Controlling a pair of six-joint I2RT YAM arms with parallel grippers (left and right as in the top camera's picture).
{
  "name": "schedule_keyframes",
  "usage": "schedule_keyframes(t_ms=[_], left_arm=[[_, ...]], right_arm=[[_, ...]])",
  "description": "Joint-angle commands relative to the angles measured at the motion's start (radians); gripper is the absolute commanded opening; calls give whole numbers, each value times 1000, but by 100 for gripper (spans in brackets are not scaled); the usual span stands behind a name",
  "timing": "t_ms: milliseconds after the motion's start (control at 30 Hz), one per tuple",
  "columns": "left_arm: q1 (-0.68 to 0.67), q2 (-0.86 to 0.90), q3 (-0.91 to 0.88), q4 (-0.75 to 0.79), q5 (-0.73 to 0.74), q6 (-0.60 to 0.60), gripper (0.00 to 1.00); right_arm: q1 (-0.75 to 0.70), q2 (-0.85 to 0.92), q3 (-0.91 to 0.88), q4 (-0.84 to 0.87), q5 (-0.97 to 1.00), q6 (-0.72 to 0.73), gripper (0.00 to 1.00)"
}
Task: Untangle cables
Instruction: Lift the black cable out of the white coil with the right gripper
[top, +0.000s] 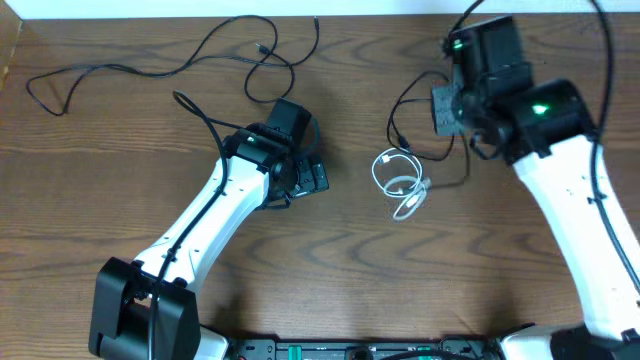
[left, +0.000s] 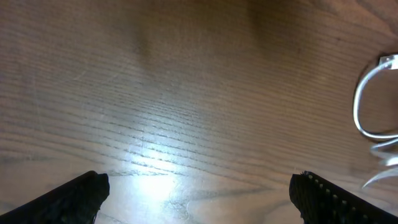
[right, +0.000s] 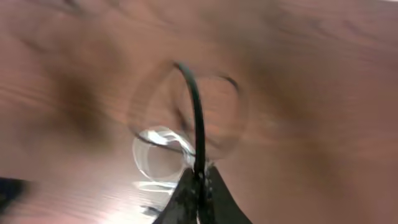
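surface: brown wood table (top: 330, 260) | on it: 1 white cable (top: 398, 185) — coiled, centre | 1 black cable (top: 110, 67) — sprawled far left

Left gripper (left: 199, 186) is spread wide with nothing but bare counter (top: 330, 270) between its fingers, so I've got room straight ahead there. The only thing in that lane is the coiled white cable (top: 400, 185), just off to the right. There's a wide bare strip across the near middle between both arms. Far left is fenced by the long black cable (top: 150, 68) snaking behind the left arm (top: 210, 215). Right gripper (right: 200, 186) is pinched on the second black cable (right: 196, 118), which loops just beside the white coil, so that gap's tight.
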Motion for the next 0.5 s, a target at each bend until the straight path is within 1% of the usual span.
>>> schedule_keyframes(t_ms=[0, 67, 167, 200, 233, 267, 300, 333, 367, 433, 467], left_arm=[[0, -5, -4, -3, -13, -12, 98], [-1, -5, -4, -3, -13, -12, 98], [-1, -5, -4, -3, -13, -12, 98], [0, -5, -4, -3, -13, -12, 98], [-1, -5, -4, -3, -13, -12, 98], [-1, -5, -4, -3, -13, -12, 98], [-1, -5, -4, -3, -13, -12, 98], [-1, -5, -4, -4, -13, -12, 98], [-1, -5, -4, -3, -13, -12, 98], [-1, -5, -4, -3, -13, -12, 98], [-1, -5, -4, -3, -13, -12, 98]], right_arm=[[46, 35, 4, -40, 311, 35, 1], [71, 28, 4, -31, 337, 63, 1], [100, 28, 4, 0, 317, 52, 1], [110, 29, 4, 8, 235, -29, 1], [118, 29, 4, 6, 109, -135, 1], [126, 29, 4, -18, -71, -265, 1], [128, 32, 3, -49, -168, -367, 1], [127, 36, 3, -62, -126, -368, 1], [127, 39, 3, -67, -49, -334, 1], [127, 54, 2, -78, 416, 0, 1], [127, 55, 2, -112, 621, 209, 1]])
